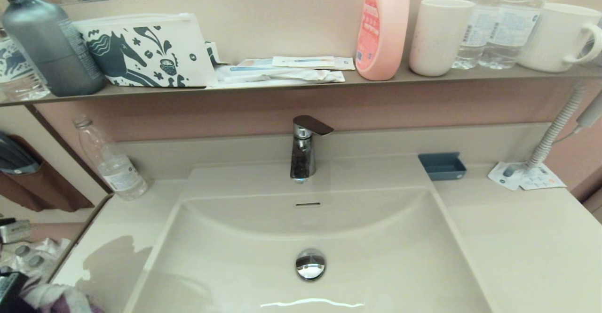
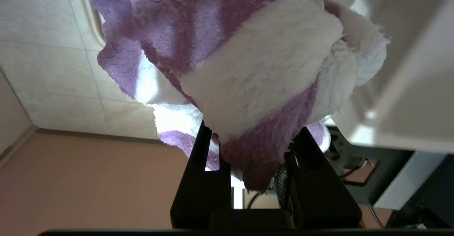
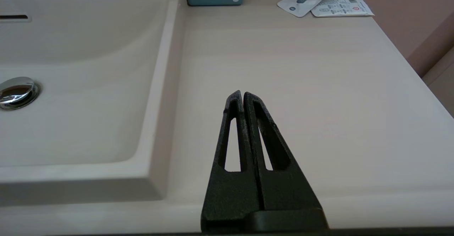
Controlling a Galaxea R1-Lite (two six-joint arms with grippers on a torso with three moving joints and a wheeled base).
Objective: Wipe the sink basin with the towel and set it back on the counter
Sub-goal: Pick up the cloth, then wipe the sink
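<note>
The large rectangular glossy beige sink basin (image 1: pixel 310 237) takes up the near middle of the scene, with its round chrome drain plug (image 1: pixel 310 264) on the floor and a small overflow slot (image 1: pixel 307 204) in the far wall below the chrome tap (image 1: pixel 303 148). The flat smooth beige counter (image 1: pixel 526 242) runs wide and bare along the basin's right rim out to its right edge, with only a small blue rectangular tray (image 1: pixel 442 166) and some white printed sachets (image 1: pixel 526 176) at the far side; nothing shows inside the tray. On the left the counter strip is narrower, with a clear plastic bottle (image 1: pixel 110 160) at its far end. The soft purple-and-white striped terry towel (image 2: pixel 241 69) is off the counter's near left corner, bunched up, and only a scrap of it shows in the head view (image 1: pixel 56 299). The left gripper (image 2: pixel 253 151) pinches the towel's lower fold between its black fingers (image 2: pixel 209 179), the rest of the cloth billowing beyond the fingertips. The right gripper (image 3: pixel 243 95) hangs low over the near right counter, beside the basin's right rim, its two fingers pressed together on nothing.
</note>
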